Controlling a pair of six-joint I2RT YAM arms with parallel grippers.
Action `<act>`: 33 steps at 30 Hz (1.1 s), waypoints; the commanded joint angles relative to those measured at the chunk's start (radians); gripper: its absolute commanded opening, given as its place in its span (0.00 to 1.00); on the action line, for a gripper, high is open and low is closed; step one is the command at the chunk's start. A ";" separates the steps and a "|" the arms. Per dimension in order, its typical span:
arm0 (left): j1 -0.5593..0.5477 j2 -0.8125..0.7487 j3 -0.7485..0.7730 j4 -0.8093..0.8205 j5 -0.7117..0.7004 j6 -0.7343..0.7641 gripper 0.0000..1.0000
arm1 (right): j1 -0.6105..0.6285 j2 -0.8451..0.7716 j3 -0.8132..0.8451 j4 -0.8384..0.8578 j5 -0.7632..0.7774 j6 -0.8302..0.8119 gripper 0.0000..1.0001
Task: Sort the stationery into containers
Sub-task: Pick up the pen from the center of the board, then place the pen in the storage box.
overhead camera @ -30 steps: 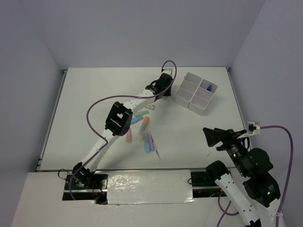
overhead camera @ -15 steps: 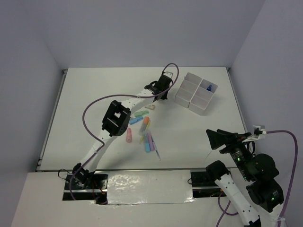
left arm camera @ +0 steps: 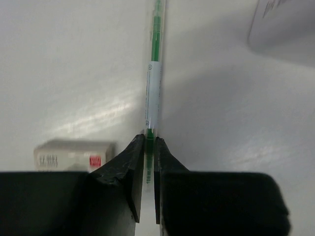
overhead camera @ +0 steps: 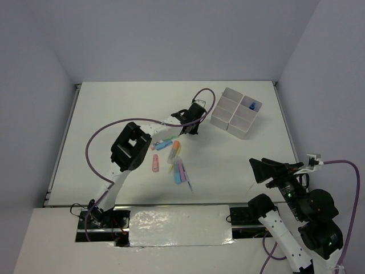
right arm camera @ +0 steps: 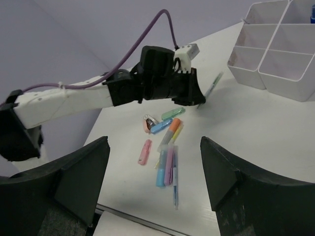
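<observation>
On the bench near the white tray (overhead camera: 227,125) | left wrist view: pinching thin green pen (left arm camera: 153,93) in left tool (left arm camera: 149,140), white eraser (left arm camera: 74,153) just beside | right wrist view: spread right tool (right arm camera: 155,147) | top view: loose markers (overhead camera: 178,162) mid-bench, blue item (overhead camera: 251,105) in tray's rightmost compartment.

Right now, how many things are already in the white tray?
1: a small blue item lies in the far right compartment of the white tray. The other compartments look empty, though walls may hide something small.
</observation>
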 commanded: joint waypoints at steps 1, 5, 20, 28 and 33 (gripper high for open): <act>-0.022 -0.087 -0.196 -0.053 0.012 -0.062 0.00 | 0.001 0.036 -0.021 0.002 -0.005 -0.019 0.82; -0.048 -0.217 -0.303 0.037 -0.005 -0.082 0.00 | 0.001 0.170 -0.104 0.083 0.024 0.004 0.82; -0.131 -0.584 -0.553 0.140 0.008 -0.130 0.00 | 0.000 0.628 -0.391 0.737 -0.011 0.174 0.81; -0.203 -0.708 -0.642 0.203 0.026 -0.158 0.00 | 0.006 0.917 -0.358 0.985 -0.129 0.214 0.80; -0.247 -0.739 -0.660 0.218 0.038 -0.159 0.00 | 0.012 1.038 -0.334 1.070 -0.184 0.220 0.77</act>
